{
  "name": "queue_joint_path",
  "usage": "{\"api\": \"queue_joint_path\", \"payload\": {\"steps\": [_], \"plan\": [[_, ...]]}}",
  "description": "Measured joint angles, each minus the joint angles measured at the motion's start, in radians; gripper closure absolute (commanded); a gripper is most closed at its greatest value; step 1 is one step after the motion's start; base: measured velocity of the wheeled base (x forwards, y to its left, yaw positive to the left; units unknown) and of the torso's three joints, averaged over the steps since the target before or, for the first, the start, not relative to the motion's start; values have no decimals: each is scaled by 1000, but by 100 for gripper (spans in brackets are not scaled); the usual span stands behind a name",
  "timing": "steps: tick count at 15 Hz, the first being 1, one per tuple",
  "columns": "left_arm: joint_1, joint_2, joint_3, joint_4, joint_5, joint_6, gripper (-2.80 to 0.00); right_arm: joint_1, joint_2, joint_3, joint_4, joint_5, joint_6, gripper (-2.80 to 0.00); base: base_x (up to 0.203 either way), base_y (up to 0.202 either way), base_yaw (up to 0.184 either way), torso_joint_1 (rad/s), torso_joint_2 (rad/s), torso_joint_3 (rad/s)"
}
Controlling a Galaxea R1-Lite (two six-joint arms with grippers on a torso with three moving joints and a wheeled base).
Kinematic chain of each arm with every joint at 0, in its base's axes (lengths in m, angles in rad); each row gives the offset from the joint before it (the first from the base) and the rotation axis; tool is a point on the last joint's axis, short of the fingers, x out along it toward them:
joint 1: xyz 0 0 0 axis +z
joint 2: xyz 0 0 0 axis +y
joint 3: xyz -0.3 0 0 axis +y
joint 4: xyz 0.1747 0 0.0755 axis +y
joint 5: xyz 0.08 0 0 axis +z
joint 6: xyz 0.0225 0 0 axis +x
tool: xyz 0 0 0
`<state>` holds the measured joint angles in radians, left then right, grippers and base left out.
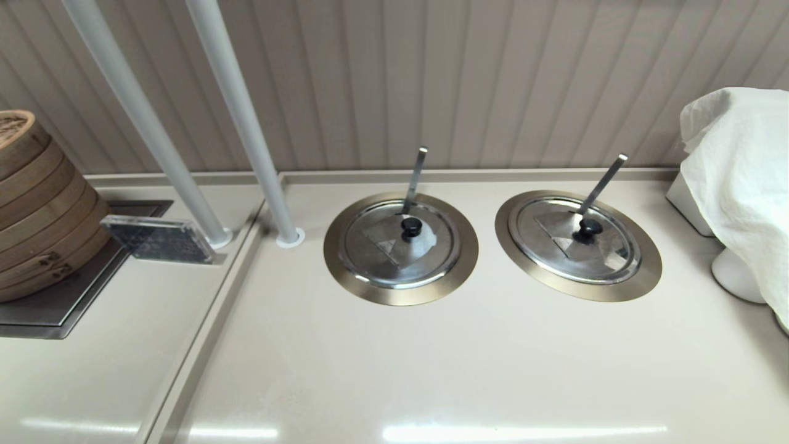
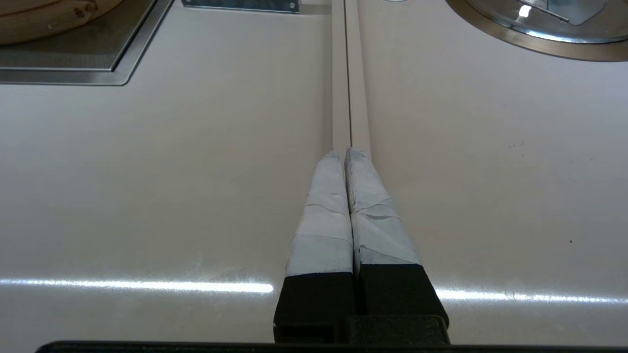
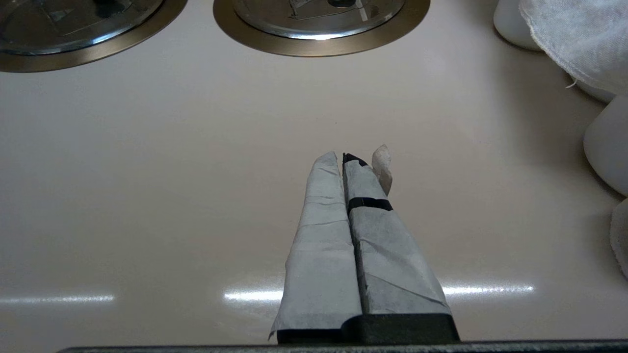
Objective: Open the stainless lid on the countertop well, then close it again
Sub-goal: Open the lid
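Observation:
The stainless lid (image 1: 570, 243) with its black knob (image 1: 589, 228) lies closed and flat on the countertop well (image 1: 641, 271), the right one of two. Its wedge flap is down, and a steel utensil handle (image 1: 603, 182) sticks up beside the knob. In the right wrist view the lid (image 3: 314, 22) and the collar (image 3: 319, 46) lie far ahead of my right gripper (image 3: 341, 156), which is shut and empty over bare counter. My left gripper (image 2: 346, 151) is shut on nothing and hangs over the counter seam. Neither gripper shows in the head view.
The twin lid (image 1: 394, 246) with a whitish smear by its knob sits left of the task lid. Two white poles (image 1: 246, 123) rise to the left of it. A bamboo steamer stack (image 1: 37, 203) stands far left, a small sign (image 1: 157, 237) beside it. A white cloth (image 1: 739, 179) drapes over containers at right.

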<state>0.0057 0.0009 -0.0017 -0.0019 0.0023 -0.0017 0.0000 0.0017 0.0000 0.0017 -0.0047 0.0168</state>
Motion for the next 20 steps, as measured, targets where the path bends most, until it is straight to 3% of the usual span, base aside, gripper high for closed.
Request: {"api": "queue_joint_path", "payload": {"steps": [20], "plan": [[0,0,0,0,0,0,0,0,0,0,0,0,0,0,0,0,0,0,0,0]]}}
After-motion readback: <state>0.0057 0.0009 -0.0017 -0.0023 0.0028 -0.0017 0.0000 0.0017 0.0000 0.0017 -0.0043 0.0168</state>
